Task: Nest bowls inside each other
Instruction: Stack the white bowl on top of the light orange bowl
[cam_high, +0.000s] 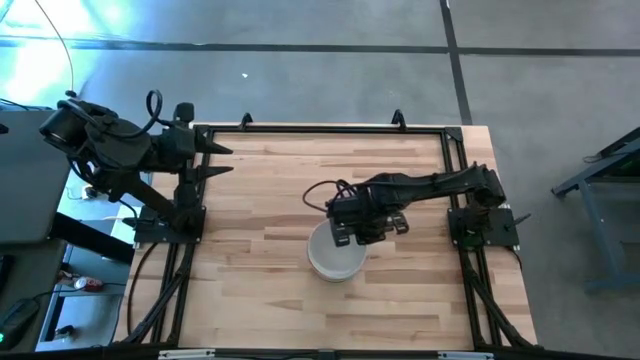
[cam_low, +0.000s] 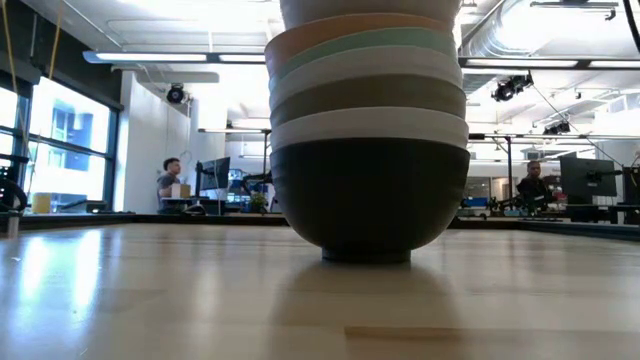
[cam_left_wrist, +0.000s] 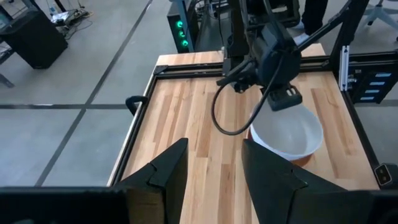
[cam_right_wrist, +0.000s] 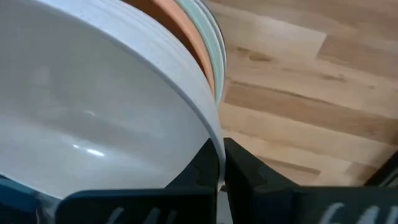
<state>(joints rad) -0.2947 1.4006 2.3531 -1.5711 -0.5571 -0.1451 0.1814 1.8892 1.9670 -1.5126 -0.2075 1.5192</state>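
Wooden table (cam_high: 260, 230) | right jaws (cam_right_wrist: 219, 163) pinching top white bowl (cam_right_wrist: 93, 106) rim | left jaws (cam_left_wrist: 214, 165) spread

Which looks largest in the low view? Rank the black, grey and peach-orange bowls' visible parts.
1. Round black bowl, bottom of the stack, almost wholly showing.
2. Grey bowl, a band.
3. Peach-orange bowl, a thinner band; nesting hides true sizes.

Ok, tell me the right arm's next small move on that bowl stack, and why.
Probably open the right gripper and lift clear. It is shut on the rim of the top white bowl, which already sits nested in the stack over the peach-orange bowl. From table height the stack's upper bowls look tilted, black bowl at the bottom. The left gripper waits open at the table's edge.
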